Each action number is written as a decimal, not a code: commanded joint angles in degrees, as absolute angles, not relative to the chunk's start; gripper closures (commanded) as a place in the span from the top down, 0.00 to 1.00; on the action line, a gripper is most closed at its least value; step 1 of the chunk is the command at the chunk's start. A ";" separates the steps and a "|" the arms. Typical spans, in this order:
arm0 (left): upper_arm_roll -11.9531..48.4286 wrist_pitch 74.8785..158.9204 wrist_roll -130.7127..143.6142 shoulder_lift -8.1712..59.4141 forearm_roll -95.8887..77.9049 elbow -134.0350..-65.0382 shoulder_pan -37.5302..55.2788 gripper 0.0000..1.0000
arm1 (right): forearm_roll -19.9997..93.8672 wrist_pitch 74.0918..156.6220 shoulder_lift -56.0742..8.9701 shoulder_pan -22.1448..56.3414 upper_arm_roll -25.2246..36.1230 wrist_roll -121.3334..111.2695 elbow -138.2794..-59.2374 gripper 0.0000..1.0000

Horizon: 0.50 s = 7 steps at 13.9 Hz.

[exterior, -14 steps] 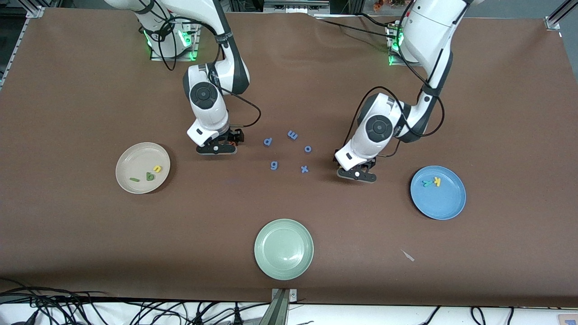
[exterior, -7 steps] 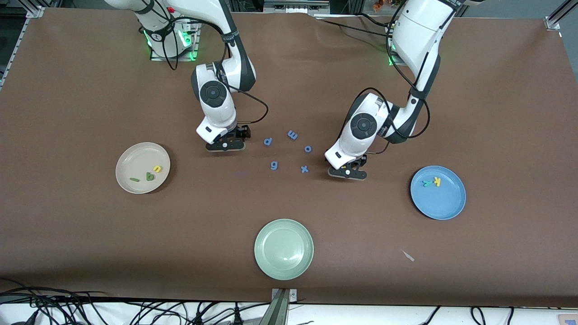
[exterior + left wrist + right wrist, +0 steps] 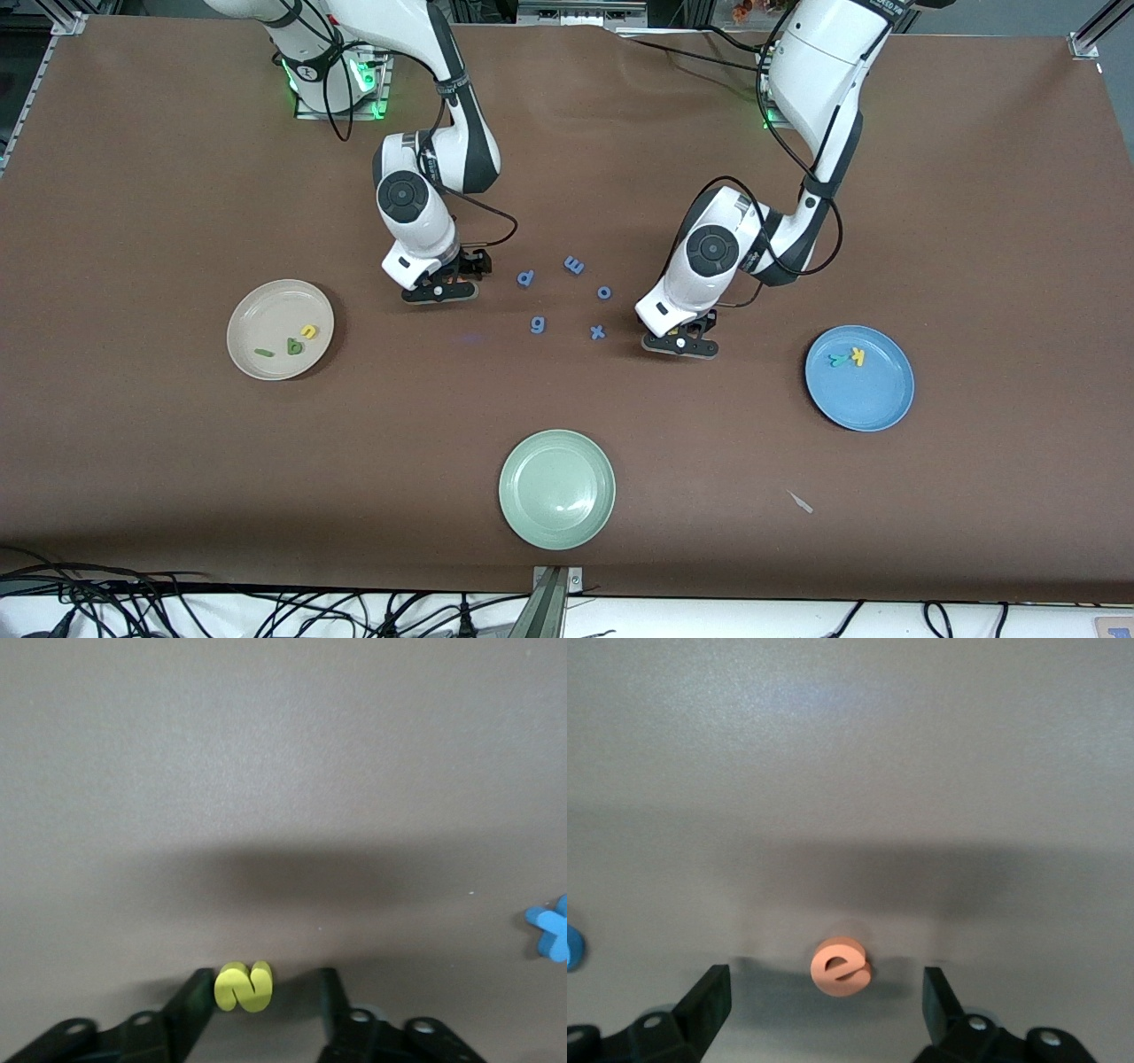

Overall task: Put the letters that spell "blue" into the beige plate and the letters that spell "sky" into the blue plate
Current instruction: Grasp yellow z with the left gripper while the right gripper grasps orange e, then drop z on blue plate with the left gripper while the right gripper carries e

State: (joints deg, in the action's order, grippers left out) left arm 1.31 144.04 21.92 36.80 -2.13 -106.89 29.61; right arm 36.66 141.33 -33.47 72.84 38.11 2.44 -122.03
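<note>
The yellow s (image 3: 244,986) is being flanked by the left claw (image 3: 257,1005) on the worktop (image 3: 133,177), one finger touching, not yet clamped. The orange e (image 3: 841,967) is being straddled by the right claw (image 3: 828,1001), fingers spread wide, untouched

Brown table (image 3: 177,177). Beige plate (image 3: 257,312): green l (image 3: 263,353), dark green b (image 3: 293,346), yellow u (image 3: 308,331). Blue plate (image 3: 873,399): yellow k (image 3: 857,356), teal y (image 3: 836,360). Pale green plate (image 3: 556,489). Yellow s (image 3: 244,986). Orange e (image 3: 841,967). Blue x (image 3: 598,332).
</note>
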 commanded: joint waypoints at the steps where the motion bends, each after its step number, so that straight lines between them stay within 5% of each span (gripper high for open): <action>1: 0.79 144.23 20.83 38.85 0.09 -105.64 29.88 0.26 | 38.41 141.15 -34.10 72.60 37.79 0.62 -121.38 0.85; 3: 0.79 144.23 20.83 38.76 0.52 -105.64 29.71 0.26 | 38.32 141.24 -34.45 72.60 37.79 0.62 -121.29 0.70; 7: -0.60 143.35 16.46 35.00 0.97 -105.82 27.00 0.24 | 38.41 141.24 -34.54 72.25 37.79 0.44 -121.11 0.59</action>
